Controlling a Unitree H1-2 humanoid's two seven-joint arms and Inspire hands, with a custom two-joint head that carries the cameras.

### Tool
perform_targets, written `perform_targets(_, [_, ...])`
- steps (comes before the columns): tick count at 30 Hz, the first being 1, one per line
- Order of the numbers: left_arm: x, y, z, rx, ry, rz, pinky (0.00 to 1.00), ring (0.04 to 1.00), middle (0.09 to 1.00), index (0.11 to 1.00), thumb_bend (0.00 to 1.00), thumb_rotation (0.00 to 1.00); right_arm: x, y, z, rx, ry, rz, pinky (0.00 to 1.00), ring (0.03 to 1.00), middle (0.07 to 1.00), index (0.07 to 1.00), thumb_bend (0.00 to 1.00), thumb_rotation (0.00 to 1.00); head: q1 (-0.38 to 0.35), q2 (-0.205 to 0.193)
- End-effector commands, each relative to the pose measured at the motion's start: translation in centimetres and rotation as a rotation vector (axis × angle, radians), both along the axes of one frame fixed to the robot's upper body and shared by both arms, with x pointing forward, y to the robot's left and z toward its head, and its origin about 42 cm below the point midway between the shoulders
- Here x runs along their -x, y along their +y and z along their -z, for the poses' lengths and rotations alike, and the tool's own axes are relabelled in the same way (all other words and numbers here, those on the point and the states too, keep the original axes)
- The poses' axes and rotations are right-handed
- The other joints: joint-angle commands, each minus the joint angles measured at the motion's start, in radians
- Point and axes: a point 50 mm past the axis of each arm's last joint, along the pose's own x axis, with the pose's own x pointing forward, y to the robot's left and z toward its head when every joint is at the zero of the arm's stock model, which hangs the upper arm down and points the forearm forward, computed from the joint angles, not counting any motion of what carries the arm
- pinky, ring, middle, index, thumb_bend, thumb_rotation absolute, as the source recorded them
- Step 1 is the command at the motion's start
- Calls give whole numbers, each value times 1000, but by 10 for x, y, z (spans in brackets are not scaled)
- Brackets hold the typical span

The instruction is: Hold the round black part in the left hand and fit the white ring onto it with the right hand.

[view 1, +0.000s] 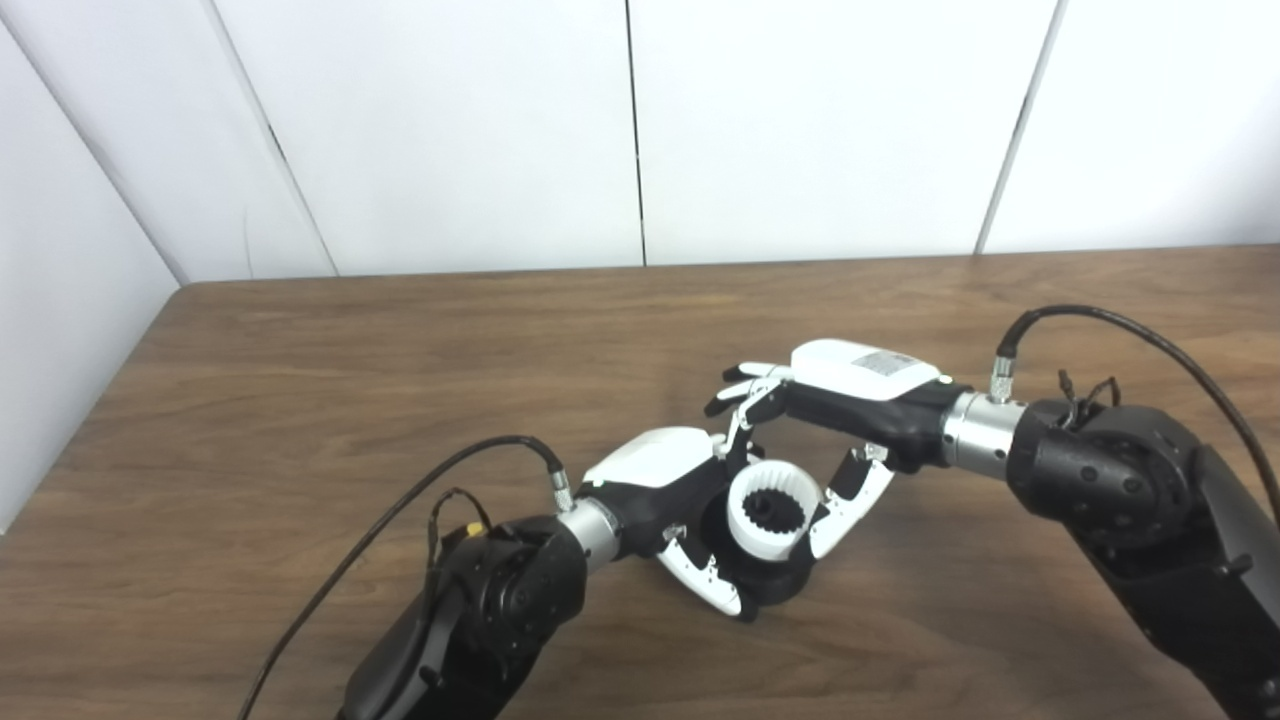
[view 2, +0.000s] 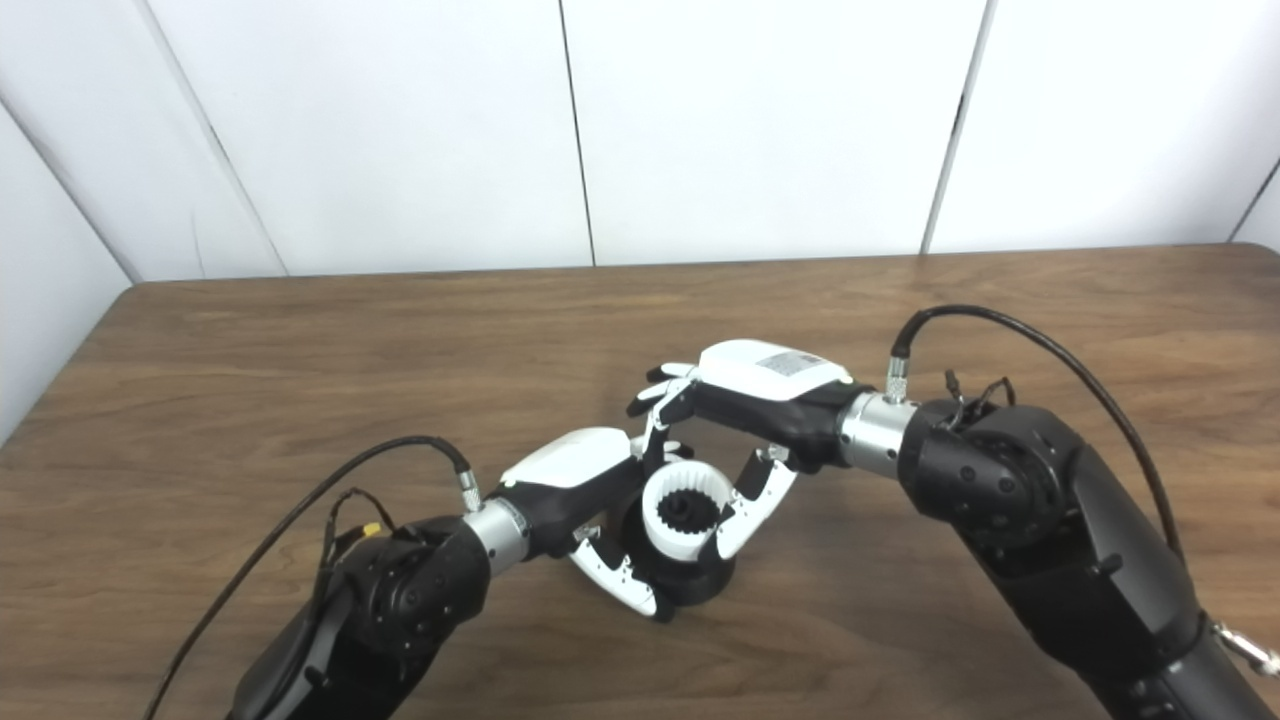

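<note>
The round black part (view 1: 775, 585) is gripped in my left hand (view 1: 665, 490), low over the table near the middle front. On top of it sits the white ring (view 1: 772, 510), toothed inside, with a dark hub showing through its hole. My right hand (view 1: 835, 400) reaches in from the right, its thumb against the ring's right side and its fingers reaching beyond the ring toward my left hand. In the right eye view the ring (view 2: 690, 515) sits between my left hand (view 2: 575, 480) and my right hand (view 2: 745, 395). Most of the black part is hidden by ring and fingers.
The brown wooden table (view 1: 400, 380) stretches to a white panelled wall behind, with its left edge at the far left. A black cable (view 1: 1130, 330) loops above the right wrist and another cable (view 1: 420, 500) arcs off the left wrist.
</note>
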Motion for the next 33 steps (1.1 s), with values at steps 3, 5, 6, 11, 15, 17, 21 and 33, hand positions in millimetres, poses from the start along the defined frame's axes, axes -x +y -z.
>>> perform_targets(3, [4,7,7,-23,60,3,905,1000,966,838,1000,238,-3,4,-18,-23,-72,-18,866,979,887,605,826,262,-2,1])
perform_targets(5, [4,7,8,-25,58,4,904,1000,967,841,1000,234,-4,4,-19,-28,-72,-17,867,980,889,603,825,257,-1,1])
perform_targets(6, [3,7,8,-29,56,3,903,1000,969,845,1000,241,-4,4,-20,-31,-73,-16,868,980,889,603,826,253,-1,0])
perform_targets(11, [2,7,6,-32,61,-9,906,1000,975,852,1000,232,-6,4,-22,-32,-81,-17,861,975,887,604,831,238,0,-2])
perform_targets(15, [1,8,7,-29,53,-17,900,1000,970,842,1000,229,-6,4,-22,-31,-81,-17,858,974,886,602,832,241,1,-1])
perform_targets(17, [1,8,7,-31,47,-17,897,1000,968,839,1000,230,-6,4,-23,-32,-77,-15,863,977,887,602,830,241,2,-1])
perform_targets(21, [1,11,8,-42,41,-18,891,1000,965,839,1000,236,-7,6,-22,-33,-75,-17,864,977,885,598,835,244,3,0])
perform_targets(33, [1,11,7,-40,53,-39,893,1000,969,850,1000,250,-10,7,-25,-30,-80,-20,876,977,885,598,835,249,8,4])
